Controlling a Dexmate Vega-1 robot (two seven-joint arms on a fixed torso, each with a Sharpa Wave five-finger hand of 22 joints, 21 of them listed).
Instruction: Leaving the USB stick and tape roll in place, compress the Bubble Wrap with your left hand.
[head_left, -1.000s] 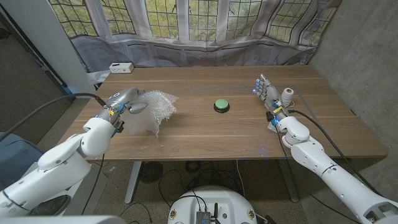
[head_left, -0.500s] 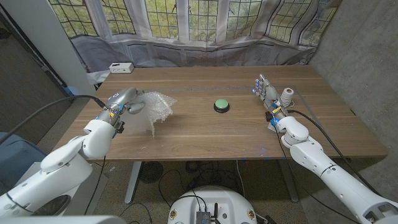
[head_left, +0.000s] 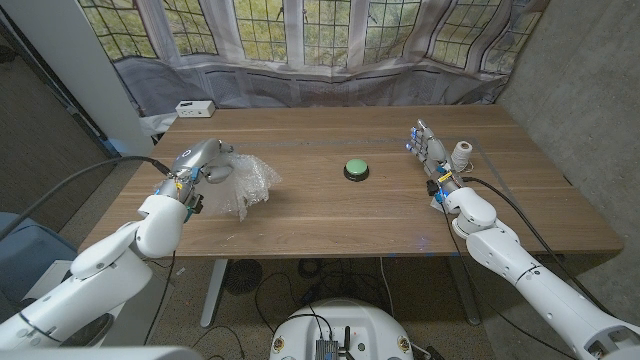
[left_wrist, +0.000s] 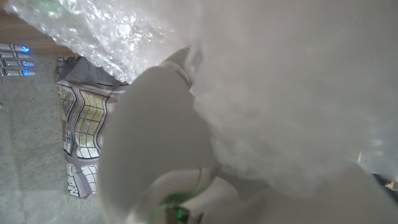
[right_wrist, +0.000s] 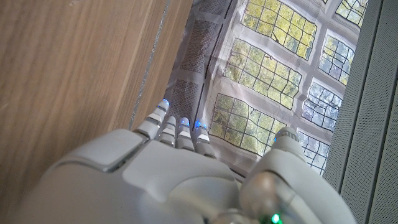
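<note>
Compress step is on, by the look of it: left hand (head_left: 203, 163) is up off the table at the side of the Bubble Wrap (head_left: 245, 186), fingers closed on the left edge of the sheet. Wrap looks bunched at the hand, w/ a crumpled lobe sticking out to the hand's right and toward the table's front edge. In the left wrist view the wrap (left_wrist: 261, 81) is pressed right up against the hand (left_wrist: 161, 143) — contact is plain. Reads as a grip-and-squeeze, fingers together on the wrap.

Next move, I'd judge: finish the squeeze, then open the fingers, no sideways drag. Tape roll stands just by the right hand; USB stick — can't pick it out for sure. Green button (head_left: 356, 169) is well off to the hand's right, not touched.

Right hand (head_left: 432, 152) waits far across the table, fingers straight and together, holding nothing.
</note>
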